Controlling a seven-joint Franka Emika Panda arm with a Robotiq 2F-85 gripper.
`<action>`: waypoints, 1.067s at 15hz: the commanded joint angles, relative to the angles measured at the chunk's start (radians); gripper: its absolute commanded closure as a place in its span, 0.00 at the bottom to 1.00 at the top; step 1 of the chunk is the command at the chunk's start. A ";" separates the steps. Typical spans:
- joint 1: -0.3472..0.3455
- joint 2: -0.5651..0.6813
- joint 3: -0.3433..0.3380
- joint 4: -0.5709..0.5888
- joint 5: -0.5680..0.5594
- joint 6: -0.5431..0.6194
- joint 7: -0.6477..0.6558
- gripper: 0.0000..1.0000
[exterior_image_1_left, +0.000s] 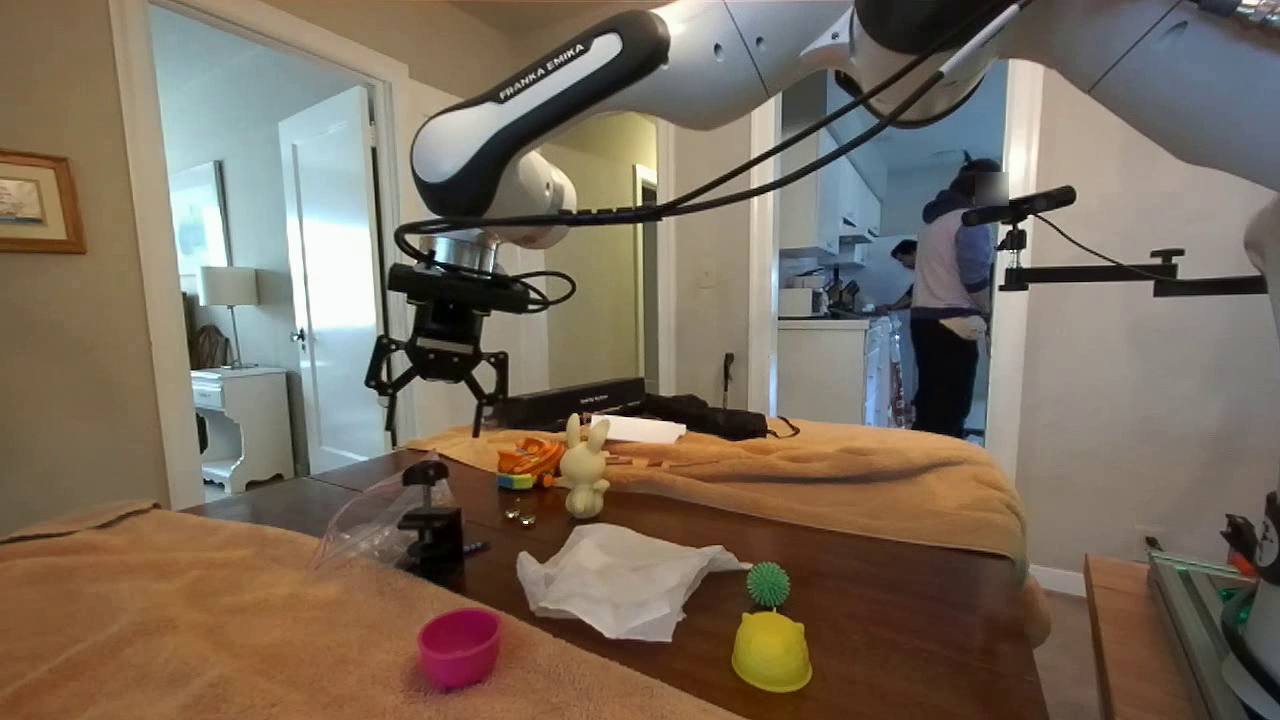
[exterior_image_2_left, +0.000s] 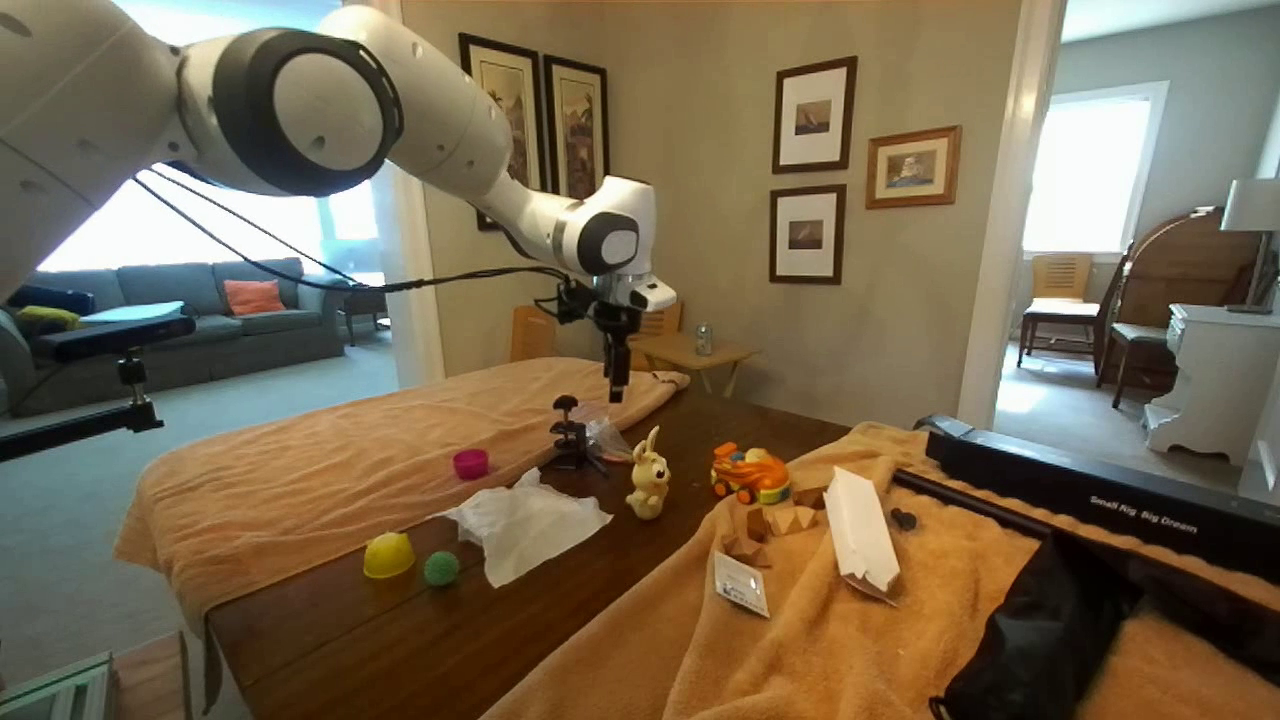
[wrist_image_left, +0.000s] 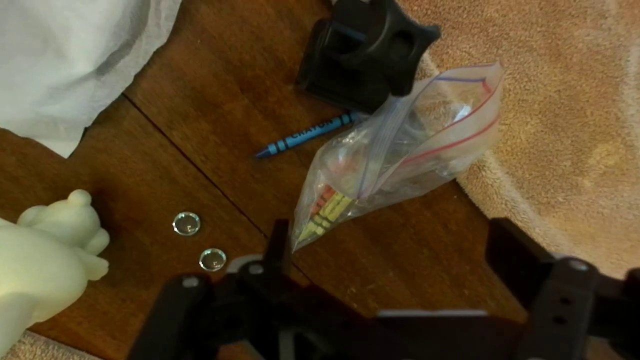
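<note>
My gripper (exterior_image_1_left: 434, 432) hangs above the dark wooden table with its jaws wide apart and nothing between them. In the wrist view, a see-through zip bag (wrist_image_left: 425, 135) with yellow and orange-red crayons (wrist_image_left: 325, 215) lies below, just ahead of the left finger (wrist_image_left: 276, 245). A blue crayon (wrist_image_left: 310, 135) rests beside the bag, its rear end by a black clamp (wrist_image_left: 345, 70). Two round glass gems (wrist_image_left: 186, 223) sit on the wood to the left. Nearby a cream rabbit figure (exterior_image_1_left: 583, 475) stands upright; the wrist view cuts part of it off.
A crumpled white sheet (exterior_image_1_left: 625, 580) covers mid-table. Toward the near end are a yellow cup (exterior_image_1_left: 771, 660) and a green spiky ball (exterior_image_1_left: 768, 584). A pink cup (exterior_image_2_left: 471, 463) stands on an orange towel (exterior_image_2_left: 330, 450). An orange toy vehicle (exterior_image_2_left: 750, 475) and white box (exterior_image_2_left: 860, 530) are opposite.
</note>
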 joint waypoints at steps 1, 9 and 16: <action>0.012 0.063 -0.006 0.104 0.040 -0.080 0.024 0.00; 0.019 0.126 -0.006 0.186 0.038 -0.144 0.034 0.00; 0.026 0.190 -0.004 0.268 0.034 -0.153 0.029 0.00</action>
